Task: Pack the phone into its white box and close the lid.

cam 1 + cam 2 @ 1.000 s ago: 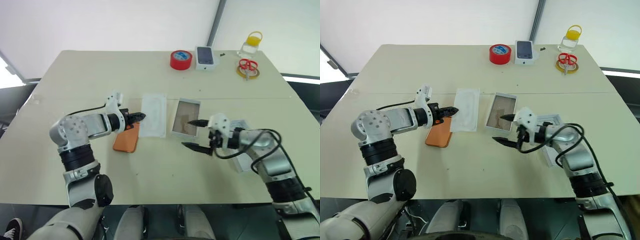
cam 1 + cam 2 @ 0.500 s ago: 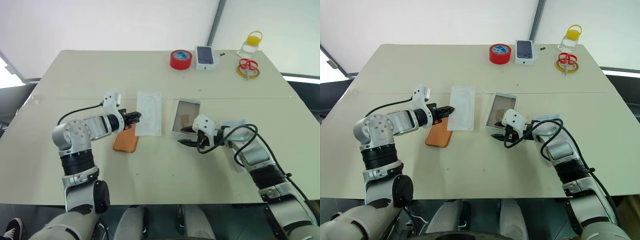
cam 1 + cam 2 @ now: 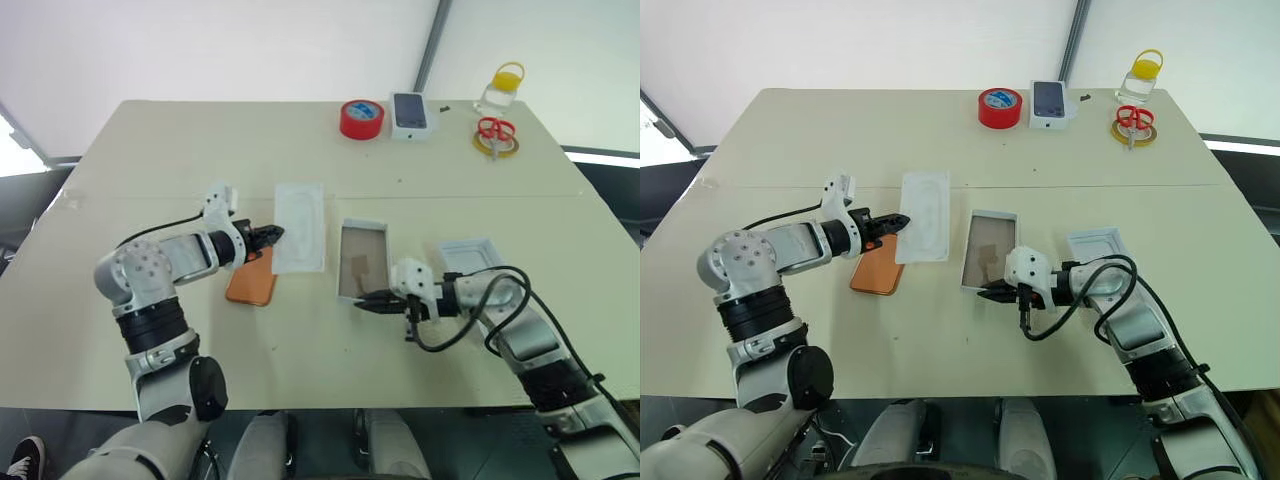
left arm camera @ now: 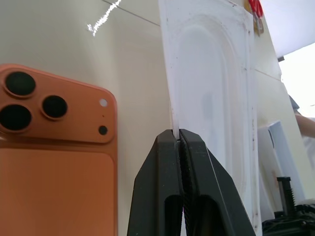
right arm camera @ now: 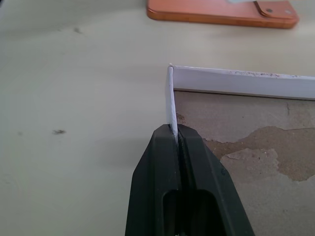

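The phone lies camera side up-facing—its orange back up—flat on the table, at about 9 o'clock from the white box; between the two lies a thin white insert with an oval outline, its near edge overlapping the phone's far corner. The left end effector is clenched on the edge of that insert, just beside the phone's camera cluster; in the left wrist view the two black fingers pinch the sheet's rim. The right end effector is clenched on the white box's near wall at its corner; the box's brownish floor is bare. The lid rests open side up at 3 o'clock from the box, apart from it. At the table's far edge, toward 12 o'clock, stand a red tape roll, a white box with a phone picture, scissors on a yellow ring and a yellow-capped jar.
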